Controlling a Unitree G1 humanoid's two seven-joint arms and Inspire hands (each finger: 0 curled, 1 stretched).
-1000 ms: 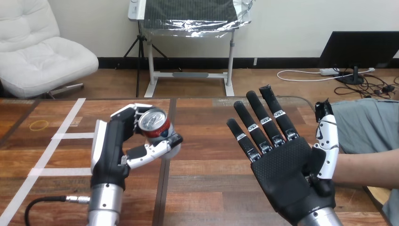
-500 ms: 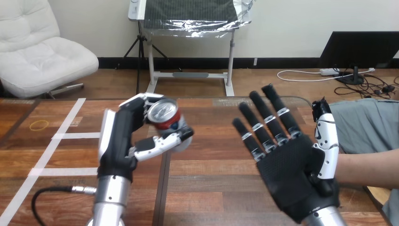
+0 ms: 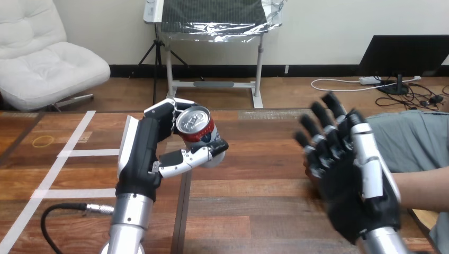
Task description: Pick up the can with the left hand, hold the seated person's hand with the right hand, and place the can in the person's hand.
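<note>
Head view: the red and silver aluminium drink can (image 3: 196, 128) is off the brown wooden plank table (image 3: 249, 206), clamped in the robot's black and white left hand (image 3: 142, 153); that hand's fingers (image 3: 168, 108) wrap the far side and its thumb (image 3: 186, 157) crosses under the near side, so the grip is closed round the can; the can's long axis is tilted, its silver top turned up and toward the camera, its base pointing down and away.

The relation that counts is sideways: the can sits left of centre, while the robot's black right hand (image 3: 355, 196) stands at the right, well apart from it; the person's bare forearm (image 3: 421, 188) comes in from the right edge and runs behind that right hand; so the can must travel rightward across the table to reach the person, and the right hand is by far the nearer to them. The right hand does not clasp the person, since its fingers are spread open.

Against the frame a second ago, the left hand and can have shifted right and slightly higher; the right hand, then showing a flat open palm to the camera, has turned edge-on and moved right toward the forearm.
</note>
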